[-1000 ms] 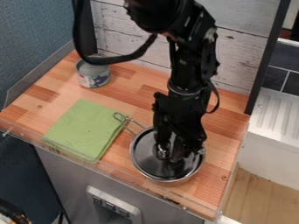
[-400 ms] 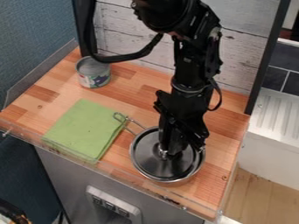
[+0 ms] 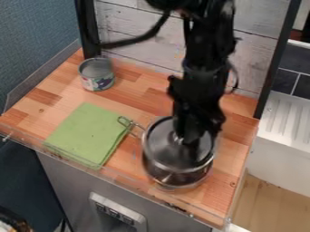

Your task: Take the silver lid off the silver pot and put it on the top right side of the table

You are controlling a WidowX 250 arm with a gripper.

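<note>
My gripper (image 3: 185, 139) hangs over the right front part of the table, shut on the knob at the centre of the silver lid (image 3: 160, 144). The round lid is held up above the silver pot (image 3: 171, 176), whose lower front wall shows beneath it. The pot stands on the wooden table (image 3: 142, 96), its wire handle pointing to the upper left. The arm and the lid hide part of the pot's opening.
A green cloth (image 3: 88, 133) lies flat left of the pot. An open tin can (image 3: 97, 76) stands at the back left. A low clear guard runs along the front and left edges, and a plank wall rises behind.
The gripper has risen, moving up and slightly right in the view, and the lid has come up off the pot with it. The pot, cloth and can have stayed put.
</note>
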